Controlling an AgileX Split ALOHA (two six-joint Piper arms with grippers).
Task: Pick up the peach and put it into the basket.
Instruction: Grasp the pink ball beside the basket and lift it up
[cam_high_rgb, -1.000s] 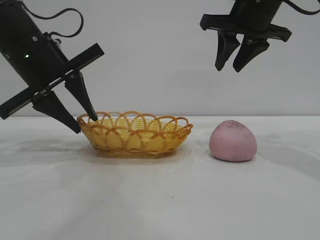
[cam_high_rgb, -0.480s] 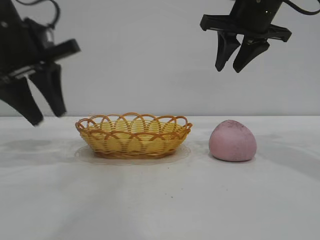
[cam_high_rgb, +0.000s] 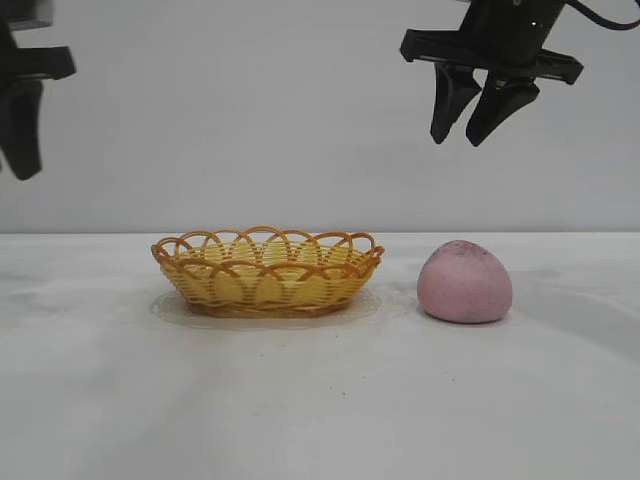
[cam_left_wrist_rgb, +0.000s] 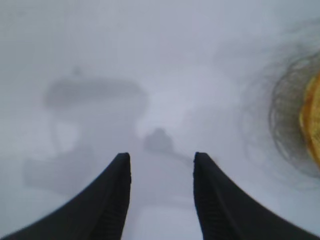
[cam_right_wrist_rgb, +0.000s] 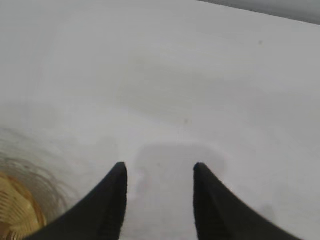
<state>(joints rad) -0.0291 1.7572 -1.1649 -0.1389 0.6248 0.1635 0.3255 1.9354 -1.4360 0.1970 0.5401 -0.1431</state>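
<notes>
The dusty-pink peach (cam_high_rgb: 465, 283) sits on the white table to the right of the yellow wicker basket (cam_high_rgb: 268, 271); the two are apart. My right gripper (cam_high_rgb: 457, 137) hangs open and empty high above the peach. My left gripper (cam_high_rgb: 15, 170) is high at the far left edge of the exterior view, partly out of frame, open and empty. In the left wrist view my left gripper (cam_left_wrist_rgb: 162, 157) is over bare table, with the basket's edge (cam_left_wrist_rgb: 311, 120) at one side. In the right wrist view my right gripper (cam_right_wrist_rgb: 160, 167) is open, a bit of the basket (cam_right_wrist_rgb: 15, 210) shows, and the peach is out of view.
The white table (cam_high_rgb: 320, 400) runs wide in front of both objects. A plain grey wall stands behind.
My left arm has risen and drawn back to the left, away from the basket's rim. The basket shifted slightly as it left. My right arm and the peach have not moved.
</notes>
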